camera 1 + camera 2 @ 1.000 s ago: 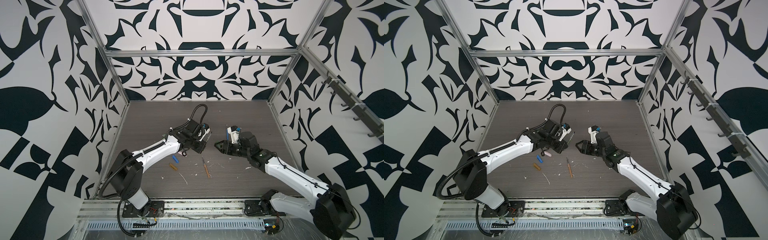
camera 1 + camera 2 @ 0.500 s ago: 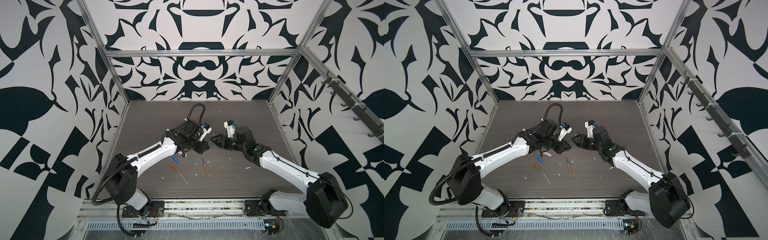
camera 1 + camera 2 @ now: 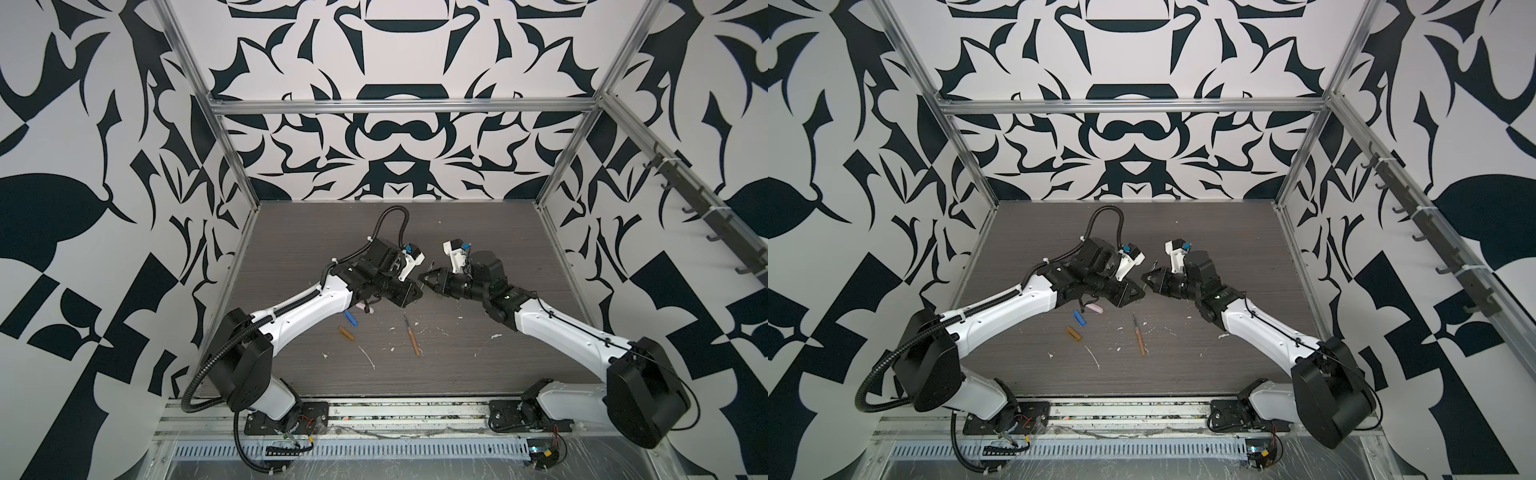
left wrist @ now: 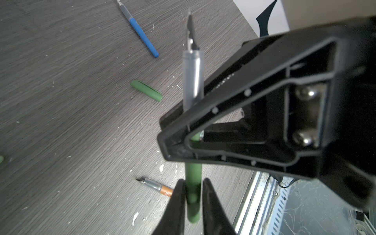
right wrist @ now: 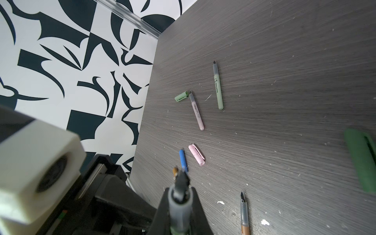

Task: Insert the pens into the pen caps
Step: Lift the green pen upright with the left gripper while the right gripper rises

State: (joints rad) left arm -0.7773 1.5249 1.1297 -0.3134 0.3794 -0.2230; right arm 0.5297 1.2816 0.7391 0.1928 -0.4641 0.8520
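A dark green pen (image 4: 193, 175) stands between both grippers in mid-air above the table, tip (image 3: 432, 264) up. My right gripper (image 5: 180, 195) is shut around where its grey section meets the green barrel. My left gripper (image 4: 193, 183) flanks the green barrel lower down, its fingers slightly parted with a thin gap on one side. The dark green cap (image 4: 146, 90) lies on the table. In both top views the grippers meet at the table's middle (image 3: 419, 286) (image 3: 1144, 286).
On the table lie a blue pen (image 4: 140, 32), an orange-brown pen (image 3: 412, 340), a pale green pen (image 5: 218, 89), a pink pen (image 5: 197, 110), and blue (image 3: 351, 318), orange-brown (image 3: 346, 333), pink (image 5: 196, 154) and pale green (image 5: 181, 96) caps. White flecks dot the front.
The right arm swung left to meet the left gripper and its jaws closed on the dark green pen. The left jaws have eased apart a little.
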